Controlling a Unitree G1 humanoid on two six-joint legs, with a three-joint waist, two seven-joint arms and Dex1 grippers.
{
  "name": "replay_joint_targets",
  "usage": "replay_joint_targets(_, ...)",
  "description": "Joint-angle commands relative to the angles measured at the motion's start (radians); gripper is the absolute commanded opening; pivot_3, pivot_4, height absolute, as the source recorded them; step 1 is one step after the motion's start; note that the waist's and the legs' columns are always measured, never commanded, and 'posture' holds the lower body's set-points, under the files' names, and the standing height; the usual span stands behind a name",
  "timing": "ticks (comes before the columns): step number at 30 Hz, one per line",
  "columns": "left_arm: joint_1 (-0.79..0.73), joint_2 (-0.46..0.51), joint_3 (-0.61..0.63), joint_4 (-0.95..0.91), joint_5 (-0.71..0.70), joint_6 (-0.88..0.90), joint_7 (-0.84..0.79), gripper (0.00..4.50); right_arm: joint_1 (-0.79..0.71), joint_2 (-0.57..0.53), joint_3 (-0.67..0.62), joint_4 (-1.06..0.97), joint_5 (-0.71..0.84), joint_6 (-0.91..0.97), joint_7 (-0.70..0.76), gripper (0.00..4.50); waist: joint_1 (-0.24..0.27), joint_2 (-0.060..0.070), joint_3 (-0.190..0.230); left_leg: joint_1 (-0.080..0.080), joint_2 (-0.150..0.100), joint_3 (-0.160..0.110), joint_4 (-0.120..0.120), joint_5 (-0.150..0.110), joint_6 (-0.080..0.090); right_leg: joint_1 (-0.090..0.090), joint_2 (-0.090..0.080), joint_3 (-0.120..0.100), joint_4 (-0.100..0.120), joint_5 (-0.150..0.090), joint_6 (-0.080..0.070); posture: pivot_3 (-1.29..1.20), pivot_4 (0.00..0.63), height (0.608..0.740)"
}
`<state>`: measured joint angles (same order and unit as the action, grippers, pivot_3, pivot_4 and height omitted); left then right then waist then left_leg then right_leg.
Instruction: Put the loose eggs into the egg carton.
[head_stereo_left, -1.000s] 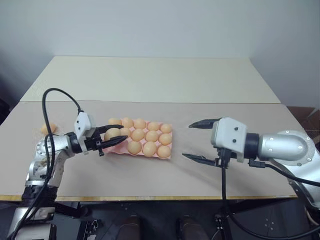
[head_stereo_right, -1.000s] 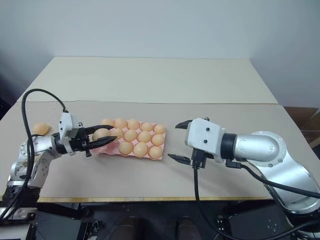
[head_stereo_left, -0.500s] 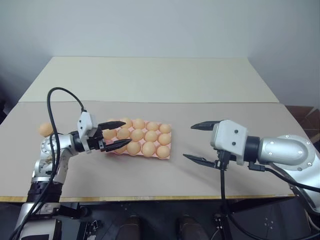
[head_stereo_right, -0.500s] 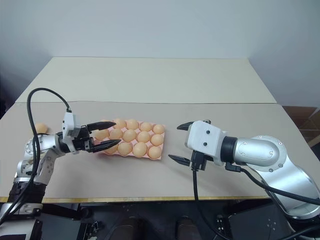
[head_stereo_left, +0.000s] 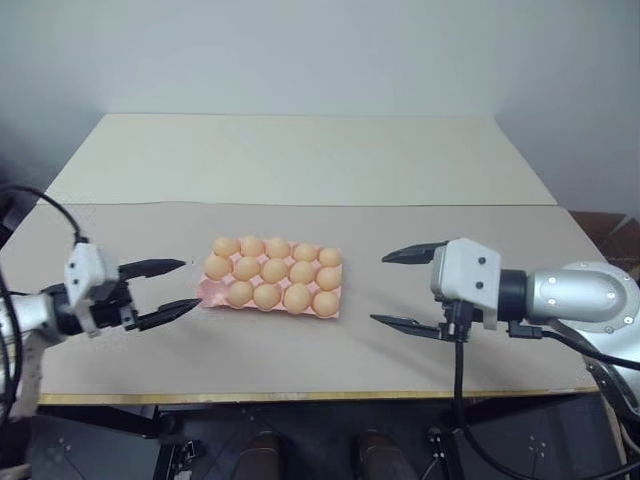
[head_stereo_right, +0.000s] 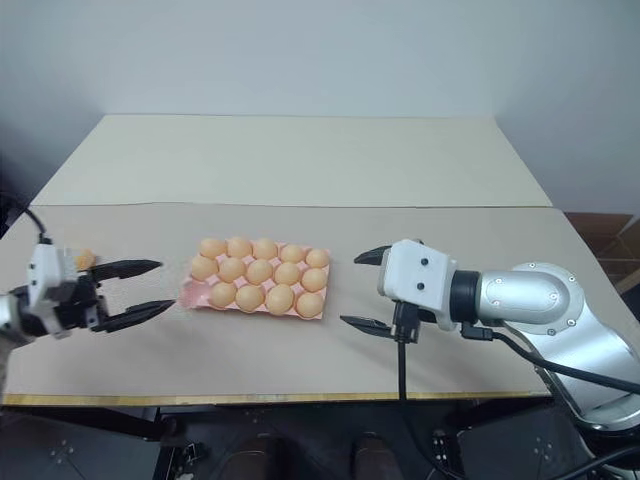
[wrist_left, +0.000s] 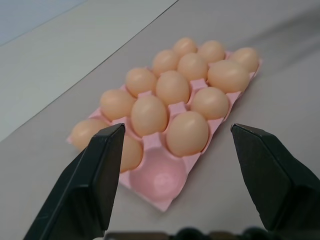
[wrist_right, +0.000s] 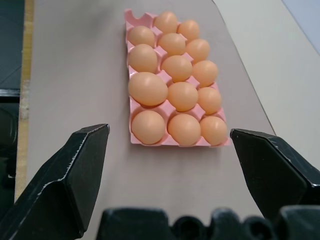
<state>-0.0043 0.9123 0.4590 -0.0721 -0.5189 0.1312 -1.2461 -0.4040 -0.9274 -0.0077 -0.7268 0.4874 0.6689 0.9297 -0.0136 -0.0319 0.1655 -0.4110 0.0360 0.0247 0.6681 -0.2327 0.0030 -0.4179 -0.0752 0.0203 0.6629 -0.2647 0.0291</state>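
A pale grey wall (head_stereo_left: 300, 50) stands behind 2 tabletops set end to end: a cream table (head_stereo_left: 300, 160) at the far side and, nearer the robot, a beige table (head_stereo_left: 300, 350) with a thin yellow front edge. The pink egg carton (head_stereo_left: 270, 280) lies flat near the middle of the beige table, its long side running from 9 to 3 o'clock. It holds 14 light orange eggs (head_stereo_left: 274, 270) in 3 rows, 5 in the back row, 5 in the middle and 4 in the front. The 1 empty cup (wrist_left: 162, 180) is at the carton's 7 o'clock corner, the corner nearest the left gripper. The left gripper (head_stereo_left: 190, 284) hovers at 9 o'clock of the carton, apart from it, pointing toward it with its 2 black fingers (wrist_left: 90, 185) spread and nothing between them. The loose egg (head_stereo_right: 84, 259) lies on the beige table farther out at 9 o'clock, showing just past the left gripper's white housing and well apart from the carton. The right gripper (head_stereo_left: 380, 289) hangs at 3 o'clock of the carton, also clear of it, and it too faces the carton. Its fingers (wrist_right: 70, 180) are spread wide and carry nothing.
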Motion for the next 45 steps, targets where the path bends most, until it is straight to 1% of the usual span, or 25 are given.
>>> replay_joint_targets(1, 0.084, 0.017, 0.114, -0.084, -0.024, 0.020, 0.013, 3.65, -0.034, 0.004, -0.022, 0.007, 0.045, -0.035, 0.039, 4.50, 0.000, 0.000, 0.000, 0.001, 0.000, 0.000, 0.000, 0.000, 0.000, 0.000, 0.000, 0.000, 0.000, 0.000, 0.000, 0.00, 0.150, 0.740)
replay_joint_targets(3, 0.158, 0.005, 0.187, -0.150, -0.059, 0.060, 0.022, 3.65, -0.048, 0.007, -0.010, 0.021, 0.046, -0.049, 0.061, 4.50, 0.000, 0.000, 0.000, 0.000, 0.000, 0.000, 0.000, 0.000, 0.000, 0.000, 0.000, 0.000, 0.000, 0.000, 0.000, 0.00, 0.150, 0.740)
replay_joint_targets(6, 0.250, -0.012, 0.260, -0.220, -0.064, 0.083, 0.042, 3.65, -0.070, 0.012, 0.014, 0.046, 0.037, -0.067, 0.079, 4.50, 0.001, 0.000, 0.000, 0.000, 0.000, 0.000, 0.000, 0.000, 0.000, 0.000, 0.000, 0.000, 0.000, 0.000, 0.000, 0.00, 0.150, 0.740)
replay_joint_targets(10, 0.319, -0.030, 0.315, -0.267, -0.070, 0.111, 0.063, 3.65, -0.089, 0.019, 0.042, 0.069, 0.026, -0.087, 0.091, 4.50, 0.002, 0.000, 0.000, 0.003, 0.000, 0.001, 0.000, 0.000, 0.000, 0.003, 0.000, 0.000, 0.000, 0.000, 0.000, 0.00, 0.150, 0.740)
replay_joint_targets(13, 0.344, -0.033, 0.335, -0.280, -0.074, 0.138, 0.077, 3.65, -0.091, 0.026, 0.057, 0.072, 0.019, -0.094, 0.092, 4.50, 0.001, 0.000, 0.000, 0.004, 0.000, 0.001, 0.000, 0.000, 0.000, 0.004, 0.000, -0.001, -0.001, 0.000, 0.000, 0.00, 0.150, 0.740)
replay_joint_targets(14, 0.350, -0.039, 0.347, -0.284, -0.079, 0.163, 0.103, 3.65, -0.088, 0.030, 0.062, 0.072, 0.018, -0.095, 0.090, 4.50, 0.001, 0.000, 0.000, 0.004, 0.000, 0.001, 0.000, 0.000, 0.000, 0.005, 0.000, -0.001, -0.001, 0.000, 0.000, 0.00, 0.150, 0.740)
replay_joint_targets(16, 0.352, -0.047, 0.364, -0.283, -0.055, 0.197, 0.166, 4.01, -0.083, 0.037, 0.070, 0.072, 0.017, -0.098, 0.088, 4.50, 0.001, 0.000, 0.000, 0.005, 0.000, 0.001, -0.001, 0.000, 0.000, 0.005, 0.000, -0.001, -0.002, 0.000, 0.000, 0.00, 0.150, 0.740)
replay_joint_targets(18, 0.343, -0.068, 0.378, -0.279, -0.044, 0.198, 0.219, 4.48, -0.081, 0.040, 0.076, 0.076, 0.013, -0.101, 0.089, 4.50, 0.001, 0.000, 0.000, 0.005, 0.000, 0.000, -0.001, 0.000, 0.000, 0.005, 0.000, -0.001, -0.002, 0.000, 0.000, 0.00, 0.150, 0.740)
replay_joint_targets(23, 0.368, -0.120, 0.406, -0.294, 0.009, 0.180, 0.315, 4.48, -0.101, 0.047, 0.102, 0.109, -0.013, -0.119, 0.103, 4.50, 0.001, 0.000, 0.000, 0.006, 0.000, 0.000, -0.001, 0.000, 0.000, 0.007, 0.000, -0.001, -0.003, 0.000, 0.000, 0.00, 0.150, 0.740)
replay_joint_targets(25, 0.356, -0.140, 0.405, -0.292, 0.045, 0.166, 0.377, 4.48, -0.109, 0.050, 0.109, 0.119, -0.019, -0.127, 0.106, 4.50, 0.001, 0.000, 0.000, 0.006, 0.000, 0.000, -0.001, 0.000, 0.000, 0.007, 0.000, -0.001, -0.003, 0.000, 0.000, 0.00, 0.150, 0.740)
replay_joint_targets(28, 0.321, -0.145, 0.385, -0.256, 0.149, 0.156, 0.507, 4.48, -0.118, 0.055, 0.115, 0.130, -0.024, -0.133, 0.111, 4.50, 0.003, 0.000, 0.000, 0.007, 0.000, -0.001, -0.001, 0.000, 0.000, 0.009, 0.000, -0.003, -0.003, 0.000, 0.000, 0.00, 0.150, 0.740)
replay_joint_targets(29, 0.304, -0.144, 0.381, -0.244, 0.164, 0.170, 0.542, 4.48, -0.120, 0.057, 0.117, 0.133, -0.027, -0.133, 0.112, 4.50, 0.004, 0.000, 0.000, 0.007, 0.000, -0.001, -0.001, 0.000, 0.000, 0.009, 0.000, -0.003, -0.004, 0.000, 0.000, 0.00, 0.150, 0.740)
replay_joint_targets(37, 0.187, -0.137, 0.341, -0.202, 0.158, 0.201, 0.613, 4.48, -0.136, 0.064, 0.120, 0.140, -0.039, -0.122, 0.106, 4.50, 0.003, 0.000, 0.000, 0.007, 0.000, -0.004, -0.001, 0.000, 0.000, 0.011, -0.001, -0.004, -0.006, 0.000, 0.000, 0.00, 0.150, 0.740)
replay_joint_targets(43, 0.037, -0.122, 0.242, -0.042, 0.240, 0.180, 0.704, 4.48, -0.122, 0.060, 0.114, 0.116, -0.041, -0.102, 0.078, 4.50, 0.002, 0.000, 0.000, 0.008, -0.001, -0.008, -0.001, 0.000, 0.000, 0.011, -0.001, -0.005, -0.005, 0.000, 0.000, 0.00, 0.150, 0.740)
replay_joint_targets(45, -0.030, -0.116, 0.191, 0.048, 0.273, 0.145, 0.726, 4.48, -0.118, 0.056, 0.111, 0.106, -0.041, -0.093, 0.069, 4.50, 0.002, 0.000, 0.000, 0.008, -0.001, -0.009, -0.001, 0.000, 0.000, 0.012, -0.001, -0.005, -0.005, 0.000, 0.000, 0.00, 0.150, 0.740)
